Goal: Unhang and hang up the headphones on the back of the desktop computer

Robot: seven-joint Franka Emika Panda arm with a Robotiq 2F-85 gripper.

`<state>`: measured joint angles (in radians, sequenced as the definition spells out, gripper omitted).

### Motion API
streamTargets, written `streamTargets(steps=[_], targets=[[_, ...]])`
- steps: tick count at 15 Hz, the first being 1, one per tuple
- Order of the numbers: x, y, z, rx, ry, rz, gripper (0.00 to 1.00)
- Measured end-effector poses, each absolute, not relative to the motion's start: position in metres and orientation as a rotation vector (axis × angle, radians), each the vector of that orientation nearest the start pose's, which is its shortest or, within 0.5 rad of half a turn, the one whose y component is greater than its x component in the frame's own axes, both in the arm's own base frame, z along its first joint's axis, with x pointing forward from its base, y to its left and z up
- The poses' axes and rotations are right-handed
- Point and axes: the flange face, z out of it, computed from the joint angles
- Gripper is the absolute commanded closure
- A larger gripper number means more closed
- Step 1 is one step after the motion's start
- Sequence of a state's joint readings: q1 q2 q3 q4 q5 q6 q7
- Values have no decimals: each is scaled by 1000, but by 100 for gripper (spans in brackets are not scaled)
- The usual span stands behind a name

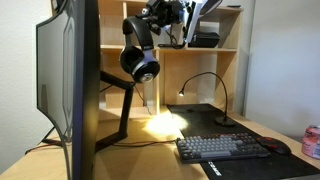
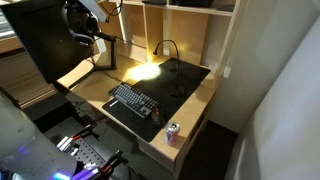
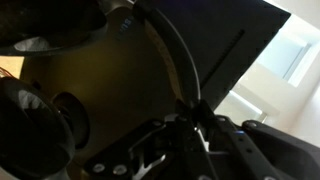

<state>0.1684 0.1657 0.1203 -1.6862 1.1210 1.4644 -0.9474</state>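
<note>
The fingers (image 1: pixel 155 20) are clenching the headphones (image 1: pixel 141 62) by the headband (earcups dangling), holding them aloft behind the desktop computer (image 1: pixel 72 80).

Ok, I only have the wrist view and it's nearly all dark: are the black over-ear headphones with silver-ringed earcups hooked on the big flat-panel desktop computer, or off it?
Observer: Off it. The black over-ear headphones dangle from the shut hand, earcups lowest.
Operator: How near is the screen?
Observer: In an exterior view a gap shows between them and the dark desktop computer.
Operator: Anything underneath?
Observer: In that view the computer's black angled stand arm slants just below the earcups.
</note>
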Motion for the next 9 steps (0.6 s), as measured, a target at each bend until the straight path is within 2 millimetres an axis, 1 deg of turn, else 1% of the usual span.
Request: streamTargets(steps=[1, 2, 4, 5, 6, 9], targets=[[536, 264, 550, -1613, -1077, -43, 96], [541, 267, 561, -1581, -1104, -44, 85], [553, 274, 572, -1543, -1139, -45, 85], [558, 277, 571, -1533, -1146, -43, 85], [561, 279, 569, -1526, -1148, -38, 96], [568, 280, 559, -1536, -1131, -31, 96]])
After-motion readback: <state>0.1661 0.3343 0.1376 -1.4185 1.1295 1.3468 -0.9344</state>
